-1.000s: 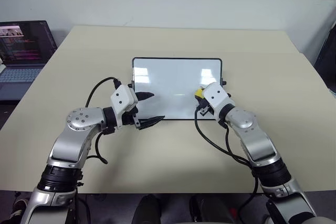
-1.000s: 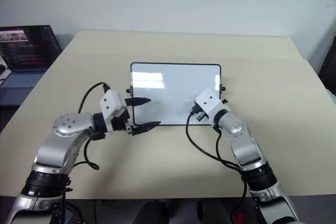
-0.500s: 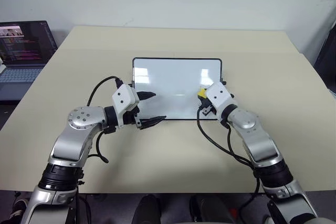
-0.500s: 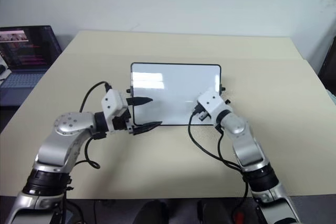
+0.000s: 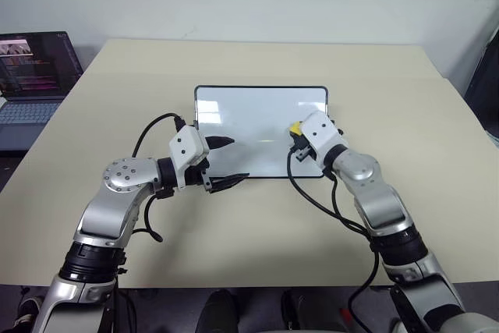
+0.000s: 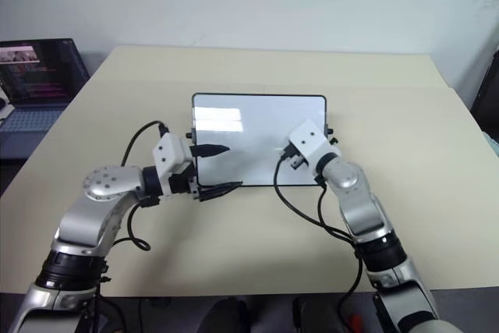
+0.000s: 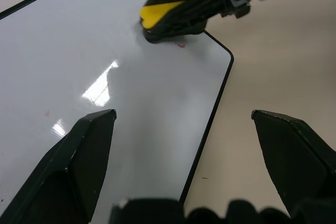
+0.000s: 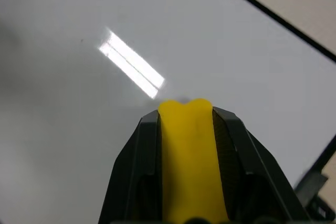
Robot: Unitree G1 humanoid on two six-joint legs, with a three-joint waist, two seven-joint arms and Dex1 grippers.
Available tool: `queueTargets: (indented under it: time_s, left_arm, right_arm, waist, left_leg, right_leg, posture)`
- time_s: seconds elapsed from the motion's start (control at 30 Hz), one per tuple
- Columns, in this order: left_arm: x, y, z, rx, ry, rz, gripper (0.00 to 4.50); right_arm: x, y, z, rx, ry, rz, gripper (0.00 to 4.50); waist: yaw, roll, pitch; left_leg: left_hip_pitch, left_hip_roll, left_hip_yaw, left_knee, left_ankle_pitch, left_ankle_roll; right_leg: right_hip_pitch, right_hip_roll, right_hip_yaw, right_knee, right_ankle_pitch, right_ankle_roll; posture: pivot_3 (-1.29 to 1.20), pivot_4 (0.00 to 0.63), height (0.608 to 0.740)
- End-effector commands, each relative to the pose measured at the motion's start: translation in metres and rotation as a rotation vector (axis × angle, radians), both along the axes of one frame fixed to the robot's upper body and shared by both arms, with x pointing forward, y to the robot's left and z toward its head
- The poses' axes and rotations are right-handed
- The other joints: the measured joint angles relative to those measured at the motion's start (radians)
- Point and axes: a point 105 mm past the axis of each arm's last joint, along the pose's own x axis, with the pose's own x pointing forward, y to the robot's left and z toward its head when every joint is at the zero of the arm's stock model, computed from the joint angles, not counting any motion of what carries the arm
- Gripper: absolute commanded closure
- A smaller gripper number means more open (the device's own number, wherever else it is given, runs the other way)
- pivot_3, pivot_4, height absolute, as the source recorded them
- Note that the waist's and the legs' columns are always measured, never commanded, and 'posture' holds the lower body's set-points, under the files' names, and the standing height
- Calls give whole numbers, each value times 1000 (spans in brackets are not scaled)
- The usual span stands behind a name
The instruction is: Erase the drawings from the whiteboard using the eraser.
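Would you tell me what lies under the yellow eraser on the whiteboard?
A red trace peeks out beside the eraser, held by the right gripper on the whiteboard. Anything directly beneath it is covered.

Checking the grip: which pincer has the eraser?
The right pincer, shut on the yellow eraser over the whiteboard; the left pincer is open, empty.

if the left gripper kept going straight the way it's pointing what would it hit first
Probably the whiteboard: the open left gripper points across its near left corner toward the eraser held in the right gripper. Its height above the board is unclear, so it might reach the eraser first.
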Motion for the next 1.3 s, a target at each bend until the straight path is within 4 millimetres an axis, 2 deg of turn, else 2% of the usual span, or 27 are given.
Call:
queueTargets:
  time_s: [0.03,0.17,0.37,0.47,0.57,0.8,1.0,1.23,1.3]
  left_arm:
    - [-3,-2,11,-2,-48,-18,0]
    - [-3,0,12,2,-51,-15,0]
    - [-3,0,12,5,-48,-18,0]
    - [-2,-1,12,5,-47,-22,0]
    - [-1,-2,11,4,-44,-28,0]
    - [-1,-4,11,3,-44,-36,0]
    - [-1,-4,11,-3,-43,-33,0]
    - [-1,-9,12,-11,-47,-56,0]
    - [-3,-16,14,-6,-50,-99,0]
  right_arm:
    - [5,1,9,-7,-45,-6,3503]
    - [4,-8,-5,-30,3,-16,3503]
    - [-13,-28,-31,-52,91,-32,3503]
    - [-26,-31,-45,-70,149,-17,3503]
    - [-31,-33,-50,-76,175,-21,3503]
    - [-26,-31,-41,-101,144,-19,3503]
    - [-34,-37,-43,-90,153,-12,3503]
    - [-40,-40,-1,69,37,-44,3503]
    - [-49,-54,8,110,26,-90,3503]
  waist:
    - [0,0,0]
    - [1,0,0]
    - [6,0,0]
    - [6,0,0]
    - [5,0,0]
    - [2,0,0]
    - [5,0,0]
    - [5,0,0]
    - [6,0,0]
  left_leg:
    - [0,0,0,0,0,0]
    - [0,0,0,0,0,0]
    - [0,0,0,0,0,0]
    - [0,0,0,0,0,0]
    - [1,0,0,1,0,0]
    - [1,0,0,1,0,0]
    - [1,-1,0,1,0,0]
    - [-1,0,0,0,0,0]
    - [-2,0,0,0,0,0]
  right_leg:
    - [0,0,0,0,0,0]
    - [0,0,1,-1,0,0]
    - [0,0,0,-1,0,0]
    - [1,0,0,-1,0,0]
    - [1,0,0,0,0,0]
    - [1,0,0,1,0,0]
    - [1,0,0,0,0,1]
    - [0,0,0,-1,0,1]
    - [0,0,0,-1,0,1]
  posture:
    - [0,150,740]
    - [0,150,740]
    - [0,150,740]
    - [0,150,740]
    - [0,150,740]
    - [0,150,740]
    - [0,150,740]
    - [0,150,740]
    - [0,150,740]
